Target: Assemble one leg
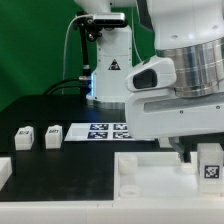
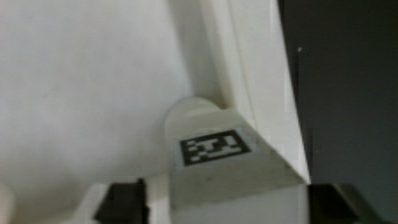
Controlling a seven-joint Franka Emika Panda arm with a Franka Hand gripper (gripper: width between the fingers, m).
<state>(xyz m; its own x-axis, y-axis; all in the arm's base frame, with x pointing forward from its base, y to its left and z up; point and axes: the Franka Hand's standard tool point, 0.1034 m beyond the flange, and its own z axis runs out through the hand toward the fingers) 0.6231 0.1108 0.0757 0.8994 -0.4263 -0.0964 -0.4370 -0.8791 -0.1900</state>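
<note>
- The white arm [image 1: 185,70] fills the exterior view's right and leans down over the near corner of the table [image 1: 40,110], which is black.
- The base [image 1: 150,175], a wide white tray with a raised rim, lies at the front below the arm. In the wrist view its pale floor [image 2: 89,80] runs up to a rim wall [image 2: 249,60], with the dark table beyond.
- The marker board [image 1: 100,130] lies flat behind the base, near the middle of the table.
- The gripper [image 2: 222,200] is still closing, a little wider than the leg. Its dark fingers [image 2: 121,200] stand on either side, with a gap still at the left one, and it touches nothing else that I can see.
- The leg [image 2: 217,147] sits between those fingers over the tray floor. Its tag faces the wrist camera and its narrow end is up against the rim wall.
- A tagged white block [image 1: 208,165] stands over the base at the exterior view's right, just under the arm. I cannot tell whether it is the one between the fingers.
- Two loose pegs [image 1: 38,137] stand side by side on the table at the exterior view's left, well apart from the base.
</note>
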